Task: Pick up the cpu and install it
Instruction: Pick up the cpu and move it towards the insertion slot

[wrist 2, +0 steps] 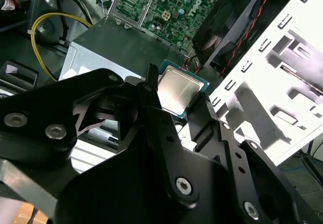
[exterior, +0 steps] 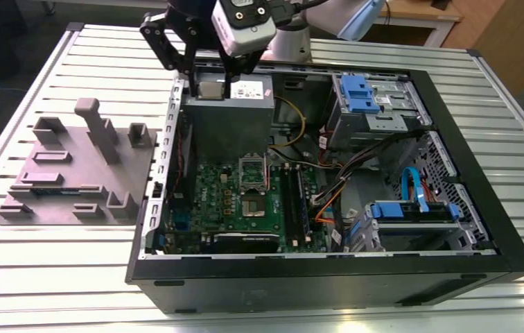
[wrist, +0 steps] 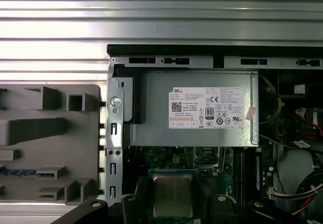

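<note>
exterior view: cpu (exterior: 211, 89) pinched between jaws, held over grey psu box (exterior: 229, 118) at far end of open pc case (exterior: 336, 269) on slatted desk (exterior: 49, 263); well apart from socket (exterior: 251, 203) on green mobo (exterior: 208, 191).
second wrist view: cpu (wrist 2: 177, 93) w/ shiny lid toward cam, clamped by two opposite edges, a finger (wrist 2: 151, 90) each side.
first wrist view: cpu (wrist: 172, 196) centred between jaws, psu box (wrist: 197, 108) beyond.
judged step: carry to socket. best kept level, grip on edges only, no twist, squared up w/ socket.
</note>
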Robot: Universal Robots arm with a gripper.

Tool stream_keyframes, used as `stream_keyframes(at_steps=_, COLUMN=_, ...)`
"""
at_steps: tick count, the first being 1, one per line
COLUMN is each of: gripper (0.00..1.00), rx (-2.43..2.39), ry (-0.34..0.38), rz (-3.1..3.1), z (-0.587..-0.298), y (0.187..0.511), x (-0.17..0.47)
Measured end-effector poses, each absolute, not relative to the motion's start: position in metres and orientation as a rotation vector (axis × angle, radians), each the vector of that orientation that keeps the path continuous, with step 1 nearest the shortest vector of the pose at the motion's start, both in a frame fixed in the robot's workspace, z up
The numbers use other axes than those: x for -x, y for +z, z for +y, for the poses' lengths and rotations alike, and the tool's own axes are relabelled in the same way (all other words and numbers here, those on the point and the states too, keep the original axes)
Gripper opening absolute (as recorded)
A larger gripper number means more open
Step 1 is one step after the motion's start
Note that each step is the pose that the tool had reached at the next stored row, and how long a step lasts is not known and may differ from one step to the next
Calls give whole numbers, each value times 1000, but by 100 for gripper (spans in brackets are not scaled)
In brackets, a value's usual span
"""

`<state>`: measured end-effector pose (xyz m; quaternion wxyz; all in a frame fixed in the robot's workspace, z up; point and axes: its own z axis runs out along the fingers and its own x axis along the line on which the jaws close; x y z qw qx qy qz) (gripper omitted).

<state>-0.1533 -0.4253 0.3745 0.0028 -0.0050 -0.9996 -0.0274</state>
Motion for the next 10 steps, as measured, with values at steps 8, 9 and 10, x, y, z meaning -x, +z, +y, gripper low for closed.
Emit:
stream_keyframes(at_steps=8, gripper=47, rx=16, ry=-86, rz=-3135, z=-425, y=375, x=150)
stream_keyframes(at_steps=9, gripper=47, rx=16, ry=-86, rz=-3135, z=-425, y=374, x=150)
stream_keyframes(at_steps=10, gripper=47, rx=16, ry=-86, rz=-3135, z=-425, y=374, x=149)
